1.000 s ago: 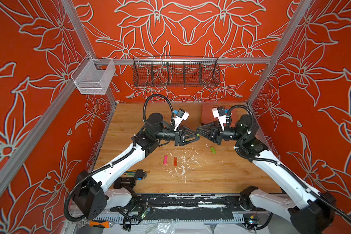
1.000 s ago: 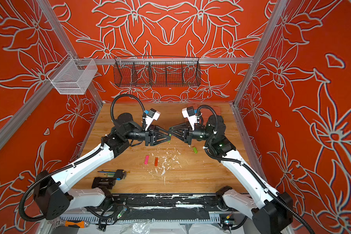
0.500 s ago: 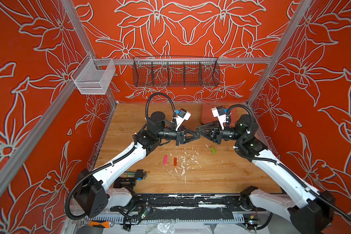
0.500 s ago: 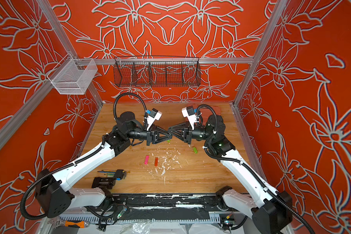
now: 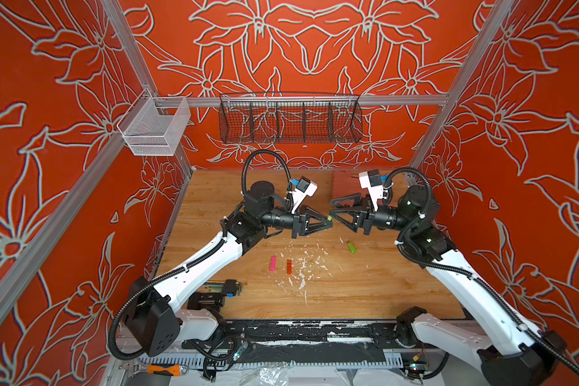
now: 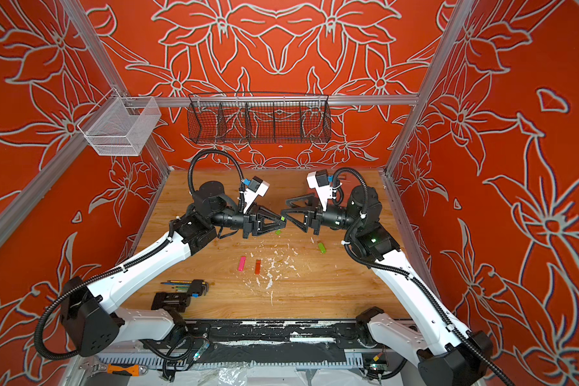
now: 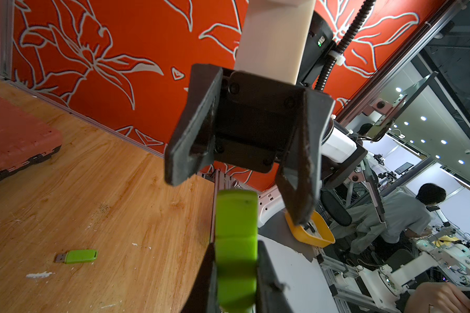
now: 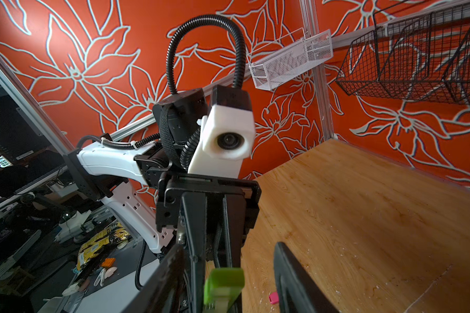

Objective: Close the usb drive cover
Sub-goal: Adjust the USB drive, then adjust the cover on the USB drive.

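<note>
A green usb drive (image 7: 236,244) sticks out of my left gripper (image 7: 236,252), which is shut on it above the middle of the table. The drive looks like one green bar with a seam across it, and no metal plug shows. Both top views show only its green tip (image 5: 329,218) (image 6: 282,219) at the left gripper (image 5: 328,221) (image 6: 280,223). My right gripper (image 5: 332,209) (image 6: 284,207) faces it, open. In the right wrist view the right gripper (image 8: 228,260) straddles the drive's end (image 8: 223,284), with both jaws apart from it.
A second green drive (image 5: 351,246) with a bare metal plug lies on the wood below the right gripper. A pink drive (image 5: 273,263) and an orange one (image 5: 288,266) lie mid-table among white flecks. There is a red case (image 5: 345,187) at the back and hex keys (image 5: 228,287) front left.
My left gripper's jaws have closed on the green drive. The right gripper's jaws have opened off it and drawn back a little to the right.
</note>
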You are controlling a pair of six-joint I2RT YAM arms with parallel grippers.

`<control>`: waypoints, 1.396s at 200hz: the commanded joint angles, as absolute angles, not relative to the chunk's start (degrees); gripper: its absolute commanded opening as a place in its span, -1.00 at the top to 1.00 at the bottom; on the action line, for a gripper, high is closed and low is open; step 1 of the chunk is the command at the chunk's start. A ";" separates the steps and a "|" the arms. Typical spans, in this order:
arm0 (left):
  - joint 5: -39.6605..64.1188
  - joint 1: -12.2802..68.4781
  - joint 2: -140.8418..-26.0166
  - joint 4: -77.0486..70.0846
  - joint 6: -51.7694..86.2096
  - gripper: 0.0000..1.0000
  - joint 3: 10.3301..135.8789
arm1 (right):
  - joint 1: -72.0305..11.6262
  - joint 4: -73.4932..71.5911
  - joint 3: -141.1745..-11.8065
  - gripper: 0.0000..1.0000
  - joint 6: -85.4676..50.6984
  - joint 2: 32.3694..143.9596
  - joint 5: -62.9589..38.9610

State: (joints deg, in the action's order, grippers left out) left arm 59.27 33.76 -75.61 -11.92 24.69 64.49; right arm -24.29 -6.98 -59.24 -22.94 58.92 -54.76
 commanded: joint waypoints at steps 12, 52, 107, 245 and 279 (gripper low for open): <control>60.38 33.93 -75.85 -12.05 23.98 0.93 64.93 | -24.00 -5.31 -62.19 -0.08 -20.83 60.05 -56.00; 60.38 33.93 -75.94 -12.21 24.06 0.94 64.78 | -23.99 -5.45 -62.40 0.04 -20.83 60.73 -56.95; 60.38 33.93 -76.46 -12.57 24.28 0.94 65.19 | -24.01 -4.27 -61.88 0.30 -19.71 60.25 -56.10; 60.36 33.77 -80.58 -13.79 23.59 1.00 72.10 | -24.57 6.42 -60.32 0.94 -17.60 61.57 -49.28; 60.25 31.95 -82.66 -14.16 20.78 1.00 77.28 | -24.61 10.90 -57.66 1.00 -20.72 63.59 -47.68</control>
State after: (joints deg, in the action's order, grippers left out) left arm 60.31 32.84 -82.35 -7.05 23.38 71.00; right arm -23.86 0.89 -61.06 -19.11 60.84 -48.29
